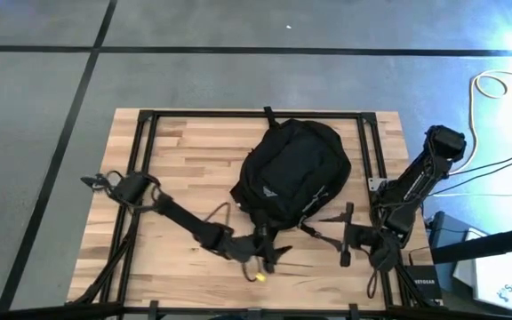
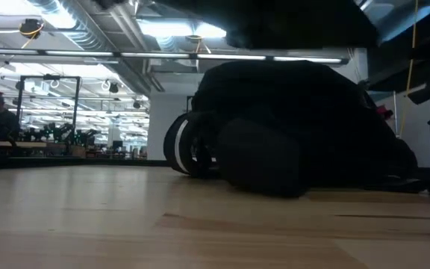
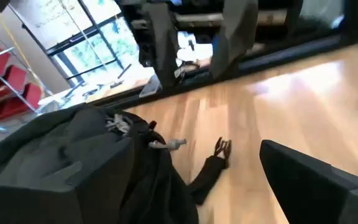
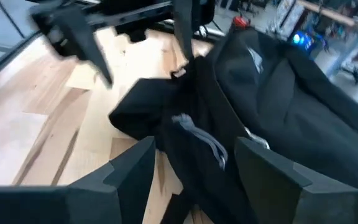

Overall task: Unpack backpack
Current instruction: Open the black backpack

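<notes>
Nearest the table-level camera, bare planks of the wooden table [image 2: 88, 217] are seen, with the backpack [image 1: 290, 171] lying closed behind them, slightly right of the table's centre. The left gripper [image 1: 268, 252] is shown with its fingers spread wide and empty, just beside the pack's near edge, where zip pulls [image 3: 166, 144] are visible. The right gripper [image 1: 345, 234] is shown part-open and empty at the pack's near right corner. Nothing is seen unpacked; the task is judged barely begun, opening and emptying being left
</notes>
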Controlling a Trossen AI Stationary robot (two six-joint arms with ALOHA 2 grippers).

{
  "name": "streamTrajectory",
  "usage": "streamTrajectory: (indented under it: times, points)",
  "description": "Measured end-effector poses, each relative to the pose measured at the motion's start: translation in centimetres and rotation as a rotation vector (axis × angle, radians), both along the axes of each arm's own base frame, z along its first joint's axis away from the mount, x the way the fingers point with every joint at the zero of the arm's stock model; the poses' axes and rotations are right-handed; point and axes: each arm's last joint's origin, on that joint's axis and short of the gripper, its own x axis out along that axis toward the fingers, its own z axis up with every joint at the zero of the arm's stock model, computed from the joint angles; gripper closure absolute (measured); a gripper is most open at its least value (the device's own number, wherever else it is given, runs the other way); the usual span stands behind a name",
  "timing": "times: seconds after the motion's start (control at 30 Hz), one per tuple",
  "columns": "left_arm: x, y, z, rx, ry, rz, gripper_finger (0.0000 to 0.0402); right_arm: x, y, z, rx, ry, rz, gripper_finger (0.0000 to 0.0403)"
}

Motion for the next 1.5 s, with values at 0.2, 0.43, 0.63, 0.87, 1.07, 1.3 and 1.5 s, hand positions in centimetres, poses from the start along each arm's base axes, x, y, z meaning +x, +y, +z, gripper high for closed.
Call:
streamTrajectory:
  times: [0.2, 0.43, 0.63, 0.87, 1.07, 1.3, 1.5]
  points:
    - [3.6, 0.7, 1.0, 0.025, 0.028, 0.089, 0.0069, -0.1, -0.2, -0.2, 0.019, 0.006, -0.019, 0.0196]
    - [4.0, 1.3, 0.3, 0.143, 0.119, 0.086, 0.011, -0.1, -0.2, -0.2, 0.013, 0.009, -0.019, 0.0196]
    - [4.3, 1.1, -1.3, 0.262, 0.178, 0.05, 0.0164, -0.1, -0.2, -0.2, 0.008, 0.002, -0.026, 0.0196]
    - [4.7, 1.8, -2.6, 0.3, 0.211, 0.081, 0.0239, -0.1, -0.3, -0.2, 0.003, -0.007, -0.034, 0.0196]
    - [4.9, 2.7, -2.6, 0.286, 0.212, 0.109, 0.0294, -0.1, -0.3, -0.2, 0.002, -0.008, -0.035, 0.0196]
    - [5.0, 2.9, -2.8, 0.302, 0.236, 0.083, 0.0355, -0.1, -0.3, -0.2, 0.002, -0.01, -0.037, 0.0196]
    - [4.9, 3.0, -2.9, 0.307, 0.249, 0.092, 0.039, -0.1, -0.3, -0.1, 0.001, -0.01, -0.038, 0.0196]
